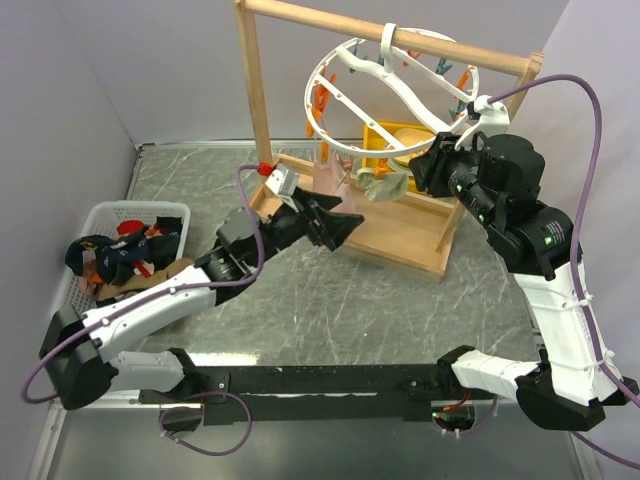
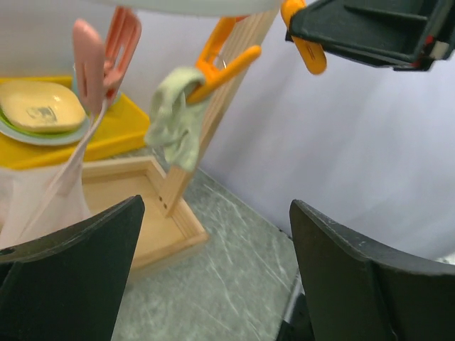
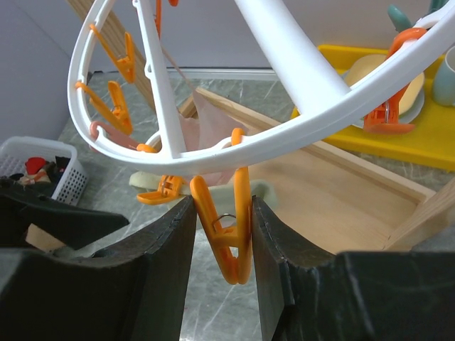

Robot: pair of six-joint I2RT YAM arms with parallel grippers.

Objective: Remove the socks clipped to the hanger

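The white ring hanger [image 1: 385,85] hangs from the rail of a wooden frame. A pale green sock [image 1: 385,187] and a pale pink sock [image 1: 335,175] hang from its clips. My right gripper [image 1: 428,168] is at the ring's lower edge. In the right wrist view its fingers [image 3: 167,241] press both sides of an orange clip [image 3: 229,234] that holds nothing. The green sock [image 3: 249,193] lies behind it under the hanger [image 3: 298,121]. My left gripper [image 1: 338,225] is open and empty below the socks. The left wrist view shows the green sock [image 2: 176,121] in an orange clip [image 2: 222,62].
A white basket [image 1: 105,215] at the left holds several removed socks [image 1: 125,250]. The wooden frame's base [image 1: 395,240] stands mid-table, with a yellow tray [image 1: 385,150] of dishes behind it. Purple walls close the sides and back.
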